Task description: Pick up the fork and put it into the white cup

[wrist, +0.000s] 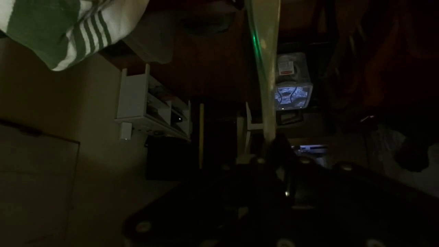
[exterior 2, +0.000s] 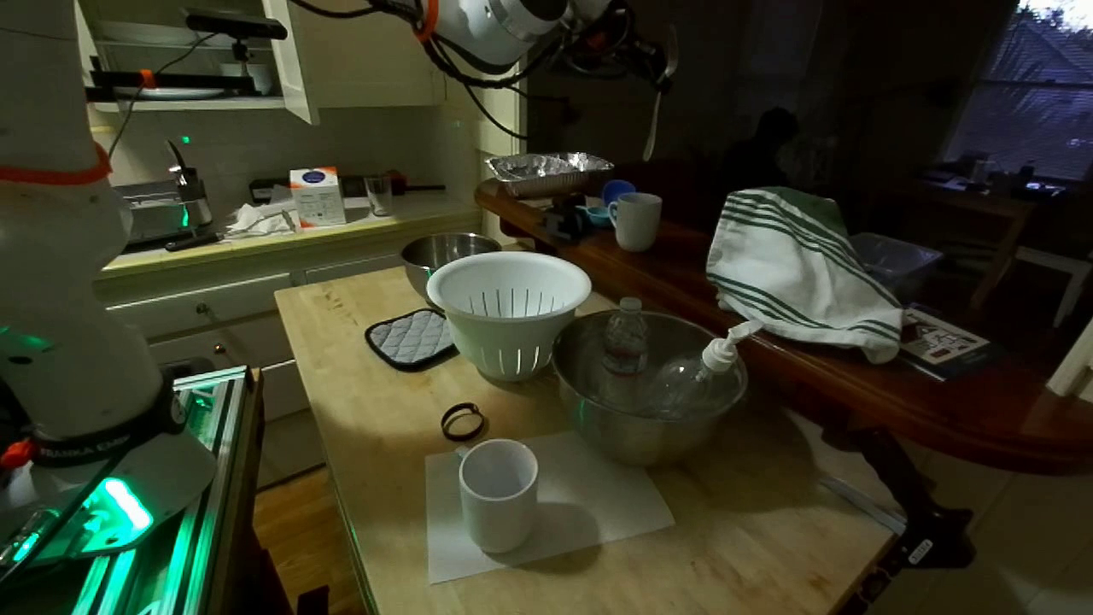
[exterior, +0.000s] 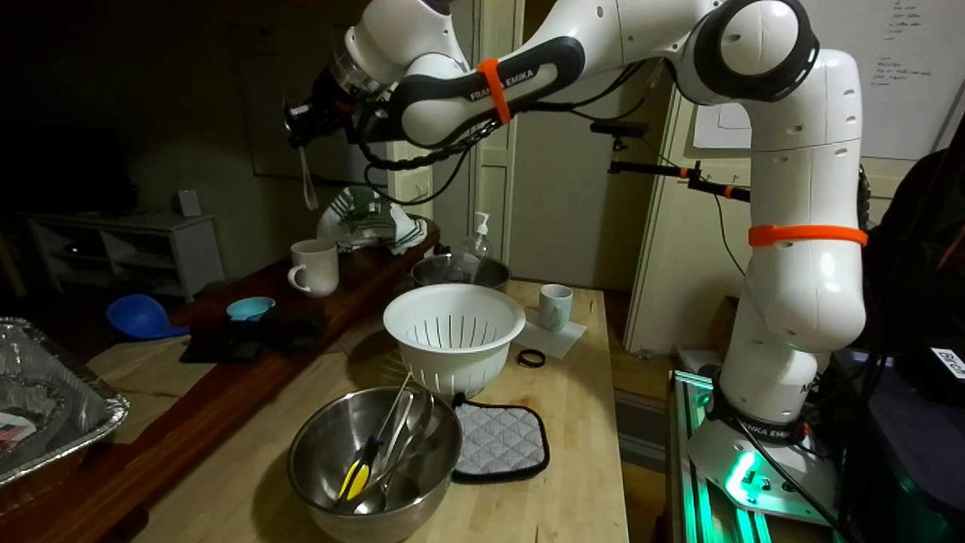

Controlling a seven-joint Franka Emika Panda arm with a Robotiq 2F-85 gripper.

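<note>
Darkness fills one side of the room, past a raised counter (exterior 2: pixel 956 418) of polished brown wood; a paler tabletop (exterior 2: pixel 717 547) runs alongside, crowded with kitchenware.

On the tabletop a steel bowl (exterior: pixel 324 437) holds several metal utensils (exterior: pixel 399 431) and a tool with a yellow-and-dark handle (exterior: pixel 358 479). Near it stands a white colander (exterior: pixel 452 373) with slotted sides, a quilted potholder (exterior: pixel 501 441) lying flat just beside it. Another steel bowl (exterior 2: pixel 623 440) contains a clear water bottle (exterior 2: pixel 625 342) and a pump bottle (exterior 2: pixel 720 354). A pale mug (exterior 2: pixel 499 504) stands upright on a sheet of paper (exterior 2: pixel 598 487), with a dark ring (exterior 2: pixel 462 422) near it.

Up on the raised counter stands the white cup (exterior: pixel 317 268), upright, its loop handle showing — between a small teal cup (exterior: pixel 250 308) and a green-striped towel (exterior 2: pixel 794 265). Farther along are a blue ladle (exterior: pixel 139 317) and a foil tray (exterior: pixel 98 407).

High over that counter the gripper (exterior 2: pixel 663 81) is clamped on the fork (exterior 2: pixel 653 128) — tines too dim to make out — which hangs nearly upright, above the white cup in both exterior views and well apart from it. Across the room, a kitchen worktop (exterior 2: pixel 427 205) bears a white box (exterior 2: pixel 318 201) and a drinking glass (exterior 2: pixel 378 196).
</note>
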